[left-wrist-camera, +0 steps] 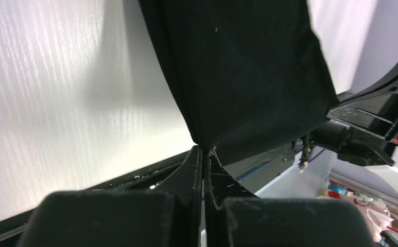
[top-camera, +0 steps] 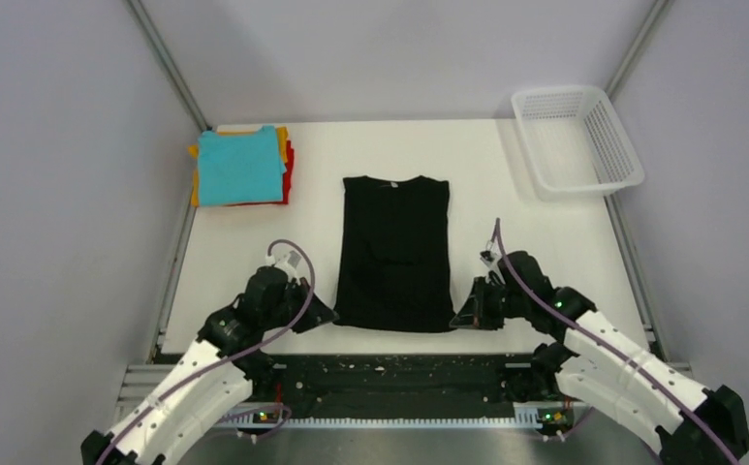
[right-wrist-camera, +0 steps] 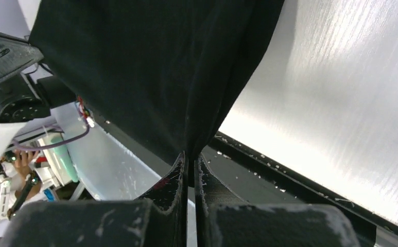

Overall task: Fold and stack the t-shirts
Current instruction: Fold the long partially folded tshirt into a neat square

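We have the black t-shirt (top-camera: 394,247) lying flat in the middle of the desk (top-camera: 244,252), collar away from us and sleeves tucked in, so it reads as a long rectangle. The left end effector (top-camera: 327,316) is pressed together on the near left hem corner. The right end effector (top-camera: 457,319) pinches the near right corner. Both wrist views show black cloth caught between the closed fingertips.

As we judge it, the step in hand is the fold of hem to collar. To do it well, we should raise both corners together and at equal height, keeping the hem taut between them. We then carry it away from us, low enough that the far half does not drag. The hem should land square on the collar edge, with the sides in line, before we let go. The pinch is thin, so a jerk could pull a corner free.

The white mesh basket (top-camera: 622,145) stands at the far right of the desk, and we see nothing in it. The folded stack (top-camera: 241,167) sits on the desk at the far left, not in the basket. It has a teal tee (top-camera: 237,160) on top and orange-yellow and red edges showing beneath.
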Robot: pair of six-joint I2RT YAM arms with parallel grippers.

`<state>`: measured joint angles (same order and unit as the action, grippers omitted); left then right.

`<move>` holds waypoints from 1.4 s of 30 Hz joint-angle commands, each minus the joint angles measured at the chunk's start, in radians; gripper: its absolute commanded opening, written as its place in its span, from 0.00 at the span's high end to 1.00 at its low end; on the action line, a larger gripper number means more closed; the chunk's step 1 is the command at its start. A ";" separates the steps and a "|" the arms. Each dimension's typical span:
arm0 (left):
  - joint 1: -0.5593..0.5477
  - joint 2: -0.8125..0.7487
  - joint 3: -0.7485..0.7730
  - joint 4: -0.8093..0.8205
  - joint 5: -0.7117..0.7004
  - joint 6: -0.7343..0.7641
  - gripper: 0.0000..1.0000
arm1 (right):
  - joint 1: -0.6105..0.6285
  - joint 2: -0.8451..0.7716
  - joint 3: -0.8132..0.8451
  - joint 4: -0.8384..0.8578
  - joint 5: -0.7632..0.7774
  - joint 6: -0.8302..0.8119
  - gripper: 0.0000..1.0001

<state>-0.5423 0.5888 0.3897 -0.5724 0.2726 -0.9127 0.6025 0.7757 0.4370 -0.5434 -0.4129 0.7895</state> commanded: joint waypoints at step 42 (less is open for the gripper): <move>0.327 0.986 0.962 0.237 -0.172 0.334 1.00 | -0.412 0.778 0.796 0.257 0.128 -0.175 1.00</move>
<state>-0.2558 1.5234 1.2598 -0.4015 0.1268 -0.6224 0.2462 1.4944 1.1511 -0.3313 -0.3214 0.6193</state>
